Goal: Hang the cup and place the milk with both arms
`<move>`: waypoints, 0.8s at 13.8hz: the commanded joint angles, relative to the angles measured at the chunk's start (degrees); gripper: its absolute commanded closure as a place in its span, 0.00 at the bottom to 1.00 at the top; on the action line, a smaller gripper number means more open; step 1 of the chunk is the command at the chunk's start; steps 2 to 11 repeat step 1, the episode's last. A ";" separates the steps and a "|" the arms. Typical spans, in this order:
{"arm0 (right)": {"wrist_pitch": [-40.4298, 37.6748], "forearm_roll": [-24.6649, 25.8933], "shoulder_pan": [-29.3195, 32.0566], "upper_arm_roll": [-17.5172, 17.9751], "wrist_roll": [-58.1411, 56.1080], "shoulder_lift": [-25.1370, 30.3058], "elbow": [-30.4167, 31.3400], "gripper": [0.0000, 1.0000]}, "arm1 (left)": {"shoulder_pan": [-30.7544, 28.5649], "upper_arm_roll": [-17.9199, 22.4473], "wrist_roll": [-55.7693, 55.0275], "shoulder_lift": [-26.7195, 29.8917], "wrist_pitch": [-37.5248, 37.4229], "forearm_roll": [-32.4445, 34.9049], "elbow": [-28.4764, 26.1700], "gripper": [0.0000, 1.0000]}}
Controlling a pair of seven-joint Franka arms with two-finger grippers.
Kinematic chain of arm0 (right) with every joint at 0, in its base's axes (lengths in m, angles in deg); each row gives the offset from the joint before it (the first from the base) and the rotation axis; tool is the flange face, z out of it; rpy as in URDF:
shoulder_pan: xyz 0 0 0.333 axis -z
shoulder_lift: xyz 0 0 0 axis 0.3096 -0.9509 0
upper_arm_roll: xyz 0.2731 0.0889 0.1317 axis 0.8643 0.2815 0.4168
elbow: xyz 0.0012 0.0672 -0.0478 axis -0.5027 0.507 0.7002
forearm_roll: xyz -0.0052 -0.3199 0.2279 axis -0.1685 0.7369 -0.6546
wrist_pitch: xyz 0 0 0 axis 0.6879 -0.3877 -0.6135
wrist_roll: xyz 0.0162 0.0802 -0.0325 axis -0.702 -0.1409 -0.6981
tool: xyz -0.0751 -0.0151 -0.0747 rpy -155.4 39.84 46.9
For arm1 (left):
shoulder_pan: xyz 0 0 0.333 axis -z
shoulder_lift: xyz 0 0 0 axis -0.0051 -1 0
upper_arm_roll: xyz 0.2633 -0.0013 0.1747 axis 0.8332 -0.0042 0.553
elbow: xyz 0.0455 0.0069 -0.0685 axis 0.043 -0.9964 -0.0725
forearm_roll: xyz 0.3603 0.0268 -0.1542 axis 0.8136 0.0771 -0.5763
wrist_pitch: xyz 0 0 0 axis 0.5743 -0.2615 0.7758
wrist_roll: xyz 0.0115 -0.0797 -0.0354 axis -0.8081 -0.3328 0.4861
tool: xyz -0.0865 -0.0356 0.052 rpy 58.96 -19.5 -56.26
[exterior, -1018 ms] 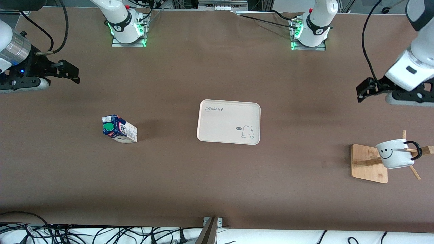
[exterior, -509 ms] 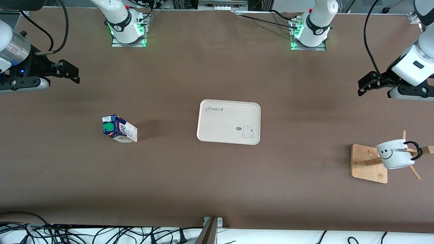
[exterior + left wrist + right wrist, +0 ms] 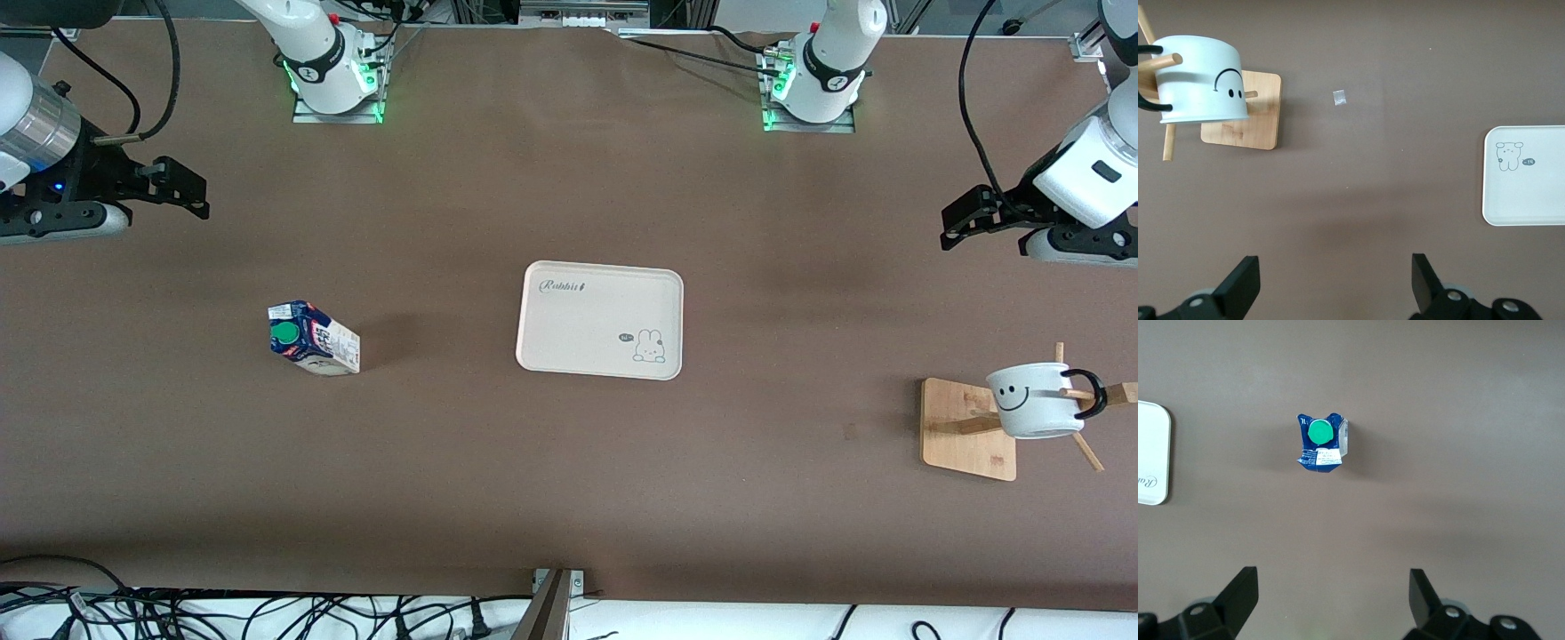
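The white cup [image 3: 1031, 405] with a black smiley face hangs by its black handle on a peg of the wooden rack [image 3: 968, 429] at the left arm's end; it also shows in the left wrist view [image 3: 1199, 80]. The milk carton [image 3: 313, 339], dark blue and white with a green cap, stands on the table toward the right arm's end and shows in the right wrist view [image 3: 1323, 442]. My left gripper [image 3: 954, 222] is open and empty above the table, farther from the front camera than the rack. My right gripper [image 3: 188, 194] is open and empty, waiting at its end.
A cream tray [image 3: 600, 318] with a rabbit drawing lies at the table's middle; it shows in the left wrist view [image 3: 1531, 200] and at the edge of the right wrist view [image 3: 1151, 453]. A small scrap [image 3: 1339, 98] lies on the brown table near the rack.
My left gripper has drawn up and away from the rack, toward its own base side. The cup stays hanging. The right arm has not moved.
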 commanded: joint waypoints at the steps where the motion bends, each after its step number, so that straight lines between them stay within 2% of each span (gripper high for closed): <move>1: -1.00 -0.89 0.42 0.44 0.38 0.08 -0.67 0.00 | -0.07 -0.36 0.97 -1.69 -2.01 0.10 2.86 0.00; 11: -1.00 -0.89 0.42 0.44 0.38 0.08 -0.67 0.00 | -0.07 -0.36 0.97 -1.69 -2.01 0.10 2.86 0.00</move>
